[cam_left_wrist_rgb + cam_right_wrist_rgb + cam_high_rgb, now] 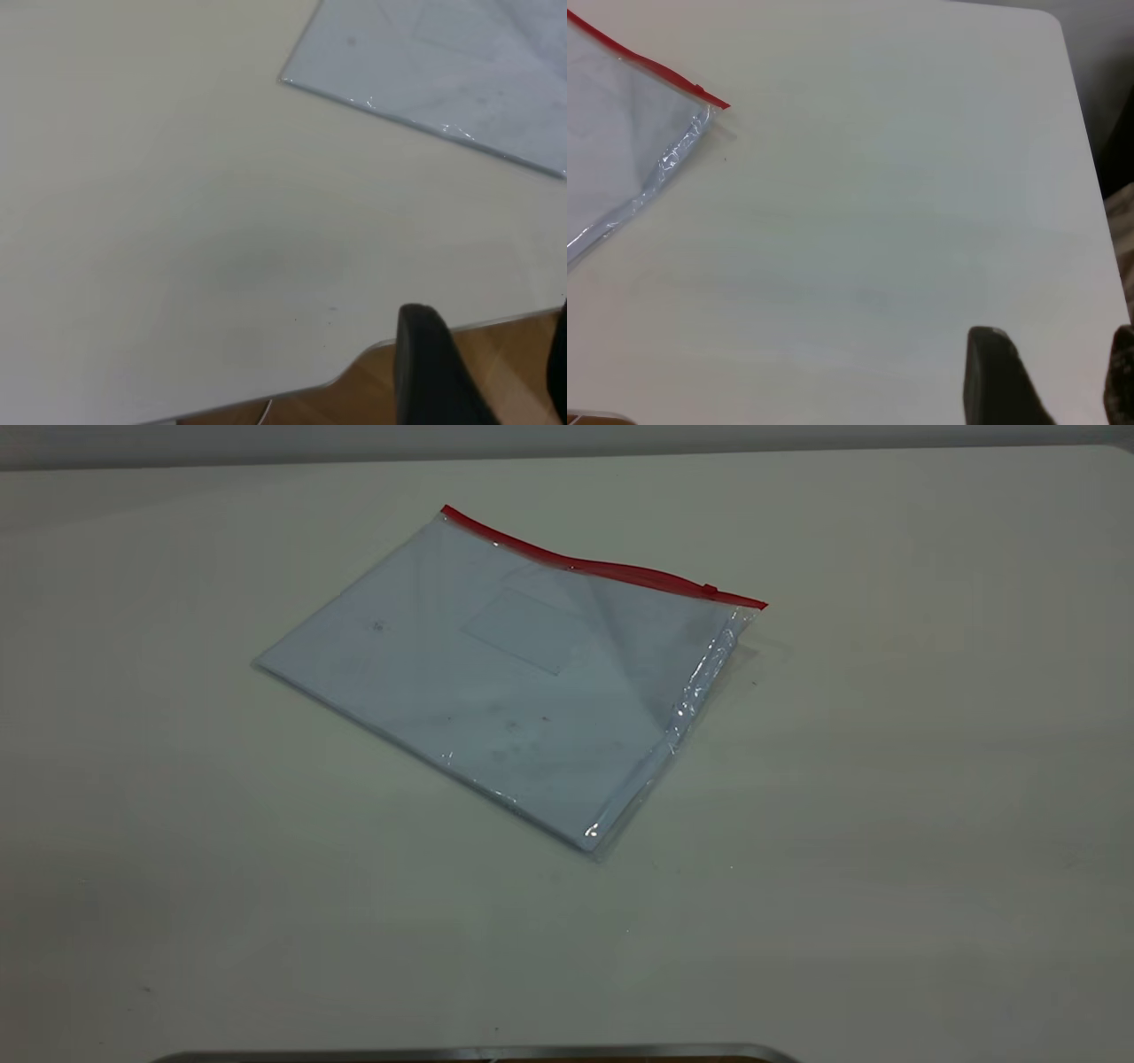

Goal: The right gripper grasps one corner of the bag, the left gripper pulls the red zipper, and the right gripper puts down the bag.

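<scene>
The bag (505, 682) lies flat on the white table, a clear pouch with pale blue-white sheets inside. The red zipper (602, 567) runs along its far long edge, with the slider tab (710, 589) near the right end. The corner of the bag (753, 605) sits by the crinkled short edge. Neither arm shows in the exterior view. My left gripper (489, 323) is open and empty over the table's edge, far from the bag (443, 62). My right gripper (1056, 341) is open and empty, well away from the bag's corner (718, 104) and zipper (647, 64).
The white table (886, 824) spreads wide around the bag. Its edge (354, 363) with wooden floor beyond shows in the left wrist view. A rounded table corner (1054, 18) shows in the right wrist view. A metal rim (478, 1054) lies at the exterior view's bottom.
</scene>
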